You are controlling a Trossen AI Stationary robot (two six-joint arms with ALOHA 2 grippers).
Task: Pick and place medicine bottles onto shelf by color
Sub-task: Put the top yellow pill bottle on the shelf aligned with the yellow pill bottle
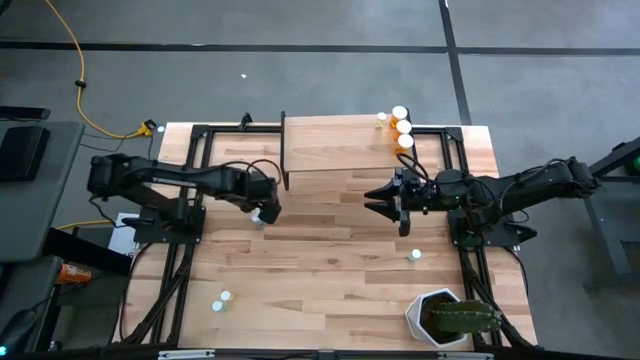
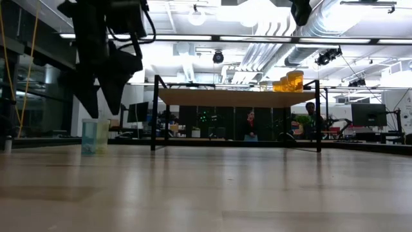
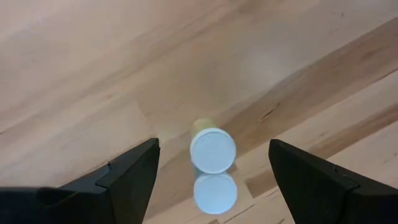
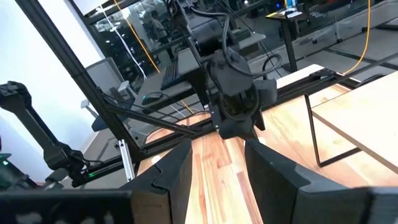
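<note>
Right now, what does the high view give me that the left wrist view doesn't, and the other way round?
Only the high view shows the shelf with three orange bottles at its right end, the right gripper and the plant pot. Only the left wrist view shows two white caps between the left gripper's fingers, apart from both. Both share the open left gripper above the striped tabletop.

Light: bright ceiling lamps (image 2: pixel 199 16) glared in low view | Shadows: soft | Blur: near tabletop (image 2: pixel 206 193) was unfocused
</note>
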